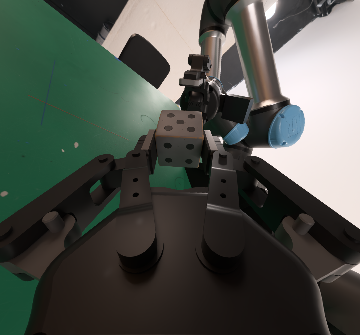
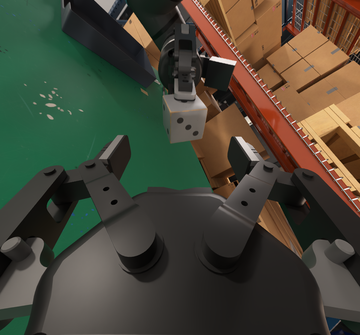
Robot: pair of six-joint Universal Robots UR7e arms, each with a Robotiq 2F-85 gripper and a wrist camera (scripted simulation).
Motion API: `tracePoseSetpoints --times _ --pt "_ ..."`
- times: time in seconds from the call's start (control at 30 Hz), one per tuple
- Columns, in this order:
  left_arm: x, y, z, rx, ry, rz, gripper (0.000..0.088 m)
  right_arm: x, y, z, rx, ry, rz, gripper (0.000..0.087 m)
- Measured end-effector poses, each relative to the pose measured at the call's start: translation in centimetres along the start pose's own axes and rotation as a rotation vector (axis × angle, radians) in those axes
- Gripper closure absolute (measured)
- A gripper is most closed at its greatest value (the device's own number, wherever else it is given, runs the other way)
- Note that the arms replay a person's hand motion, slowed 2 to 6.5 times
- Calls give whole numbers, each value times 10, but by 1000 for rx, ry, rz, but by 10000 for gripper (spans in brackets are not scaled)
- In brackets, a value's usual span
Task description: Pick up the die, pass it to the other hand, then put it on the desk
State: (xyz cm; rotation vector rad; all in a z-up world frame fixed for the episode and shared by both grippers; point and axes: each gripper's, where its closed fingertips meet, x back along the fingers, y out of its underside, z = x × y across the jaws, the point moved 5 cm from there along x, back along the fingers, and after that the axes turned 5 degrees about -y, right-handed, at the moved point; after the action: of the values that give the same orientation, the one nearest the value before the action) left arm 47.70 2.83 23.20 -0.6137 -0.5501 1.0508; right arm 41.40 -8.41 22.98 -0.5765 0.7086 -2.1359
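The white die (image 1: 179, 142) is clamped mid-air above the green desk (image 1: 58, 101) edge by the left gripper (image 1: 179, 148), right gripper (image 2: 179, 156) is spread wide just short of it; judged light, rigid, smooth: free opposite faces should be taken squarely.

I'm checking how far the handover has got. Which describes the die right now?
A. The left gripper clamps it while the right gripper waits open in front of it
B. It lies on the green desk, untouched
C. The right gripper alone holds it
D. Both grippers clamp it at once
A: the left gripper pinches the die on two sides, while the right gripper has its jaws spread, short of the die.
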Motion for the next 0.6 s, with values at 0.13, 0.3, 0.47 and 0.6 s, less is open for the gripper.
tracePoseSetpoints --times 0.13,0.3,0.47,0.6 --pt "-8 3 -2 6 14 -20 485 0 -2 -2 -16 -17 24 20" --pt "-17 5 -3 11 33 -43 485 1 -2 -3 -30 -32 33 20" --pt "-24 8 -3 14 56 -62 485 1 -2 -2 -39 -31 38 26" --pt "-29 10 -2 17 69 -74 485 0 -3 -4 -48 -46 51 46"
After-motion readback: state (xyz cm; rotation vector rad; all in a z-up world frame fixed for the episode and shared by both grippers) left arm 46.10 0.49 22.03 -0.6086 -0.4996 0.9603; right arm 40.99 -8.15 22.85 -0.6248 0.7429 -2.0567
